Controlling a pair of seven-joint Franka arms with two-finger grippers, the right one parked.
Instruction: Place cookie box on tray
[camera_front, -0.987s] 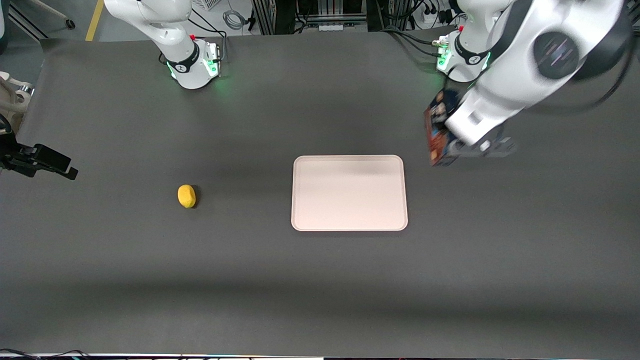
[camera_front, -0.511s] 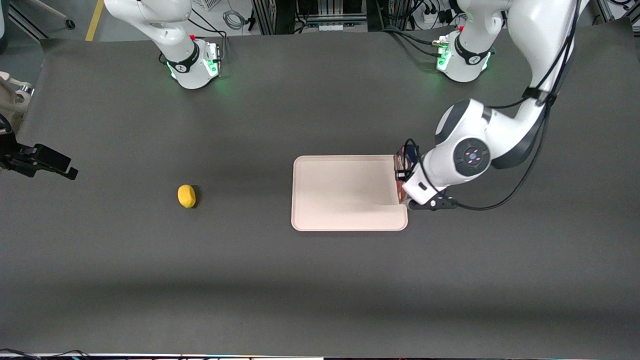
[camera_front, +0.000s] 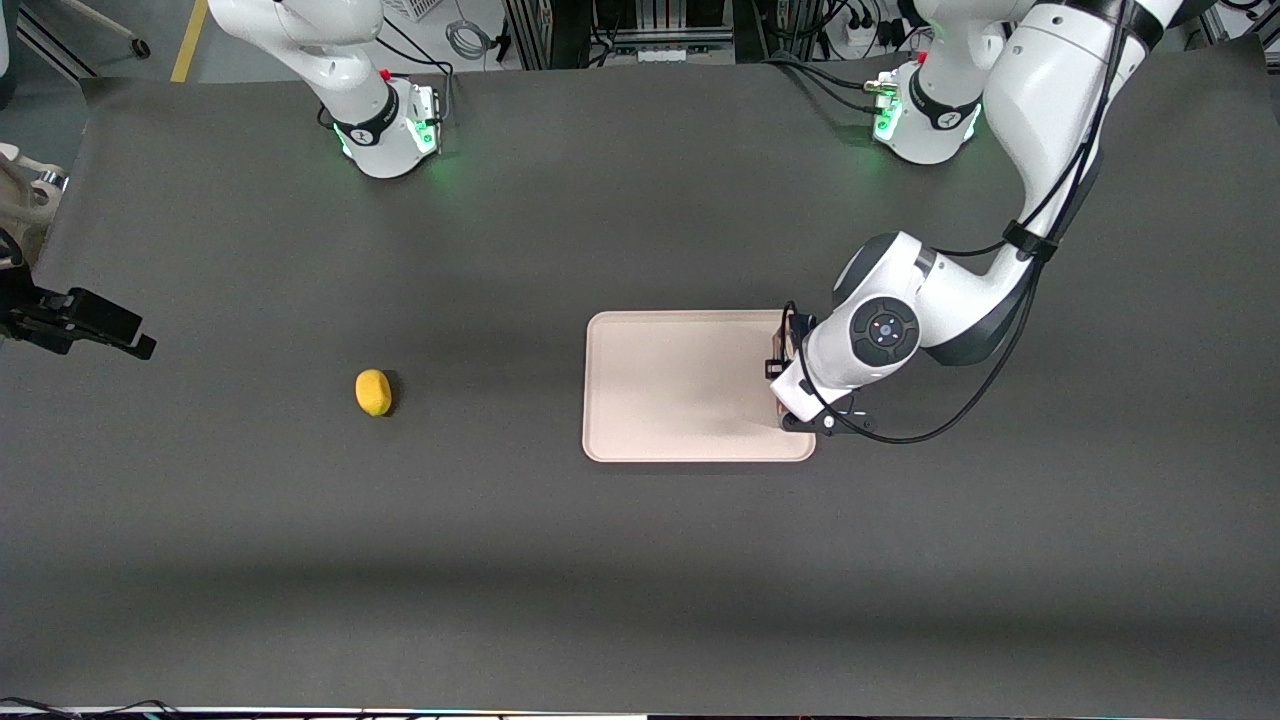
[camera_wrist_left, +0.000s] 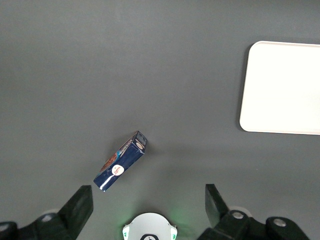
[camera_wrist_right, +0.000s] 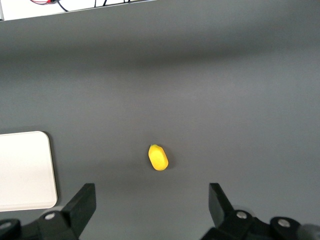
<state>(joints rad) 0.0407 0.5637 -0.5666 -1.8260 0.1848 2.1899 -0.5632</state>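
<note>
pinkish-cream tray (camera_front: 690, 385) on dark desk (camera_front: 600, 560); claw (camera_front: 793, 398) above its working-arm-end rim, grip impossible to tell.

Yellow lemon-like object (camera_wrist_right: 158, 157) near tray (camera_wrist_right: 25, 170)

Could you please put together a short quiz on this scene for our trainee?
1. True or false: the yellow object lies on the tray.
2. Where is the gripper in the front view? A) over the tray's edge toward the working arm's end; B) above the yellow object; C) beside the parked arm's base.
3. Which lies closer to the parked arm's end of the table, the yellow object or the tray?

Key: 1. False, it sits on the table mat, apart from the tray. 2. A. 3. The yellow object.
</note>
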